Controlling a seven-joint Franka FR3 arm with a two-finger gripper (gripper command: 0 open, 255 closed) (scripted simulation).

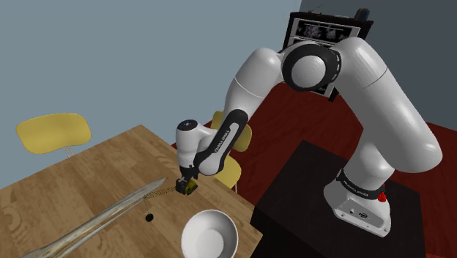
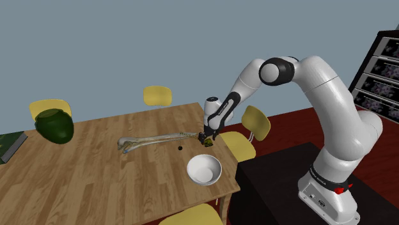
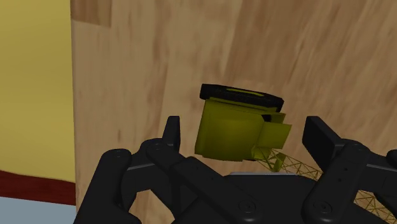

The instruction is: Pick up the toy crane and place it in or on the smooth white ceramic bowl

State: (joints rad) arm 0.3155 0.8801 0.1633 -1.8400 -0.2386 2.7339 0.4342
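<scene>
Gripper (image 3: pixel 244 126) gapes astride the boxy yellow toy crane (image 3: pixel 229 130), not clasping it; smooth round bowl (image 1: pixel 209 233) at its shoulder-view five o'clock.

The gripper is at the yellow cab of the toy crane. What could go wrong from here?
1. The gripper is open and its fingers do not touch the toy crane, whose cab sits skewed between them; closing may twist it or slip off.
2. Its long boom lies across the table; lifted by the cab, it may droop, swing and knock the white bowl, which stands near the table's edge.
</scene>
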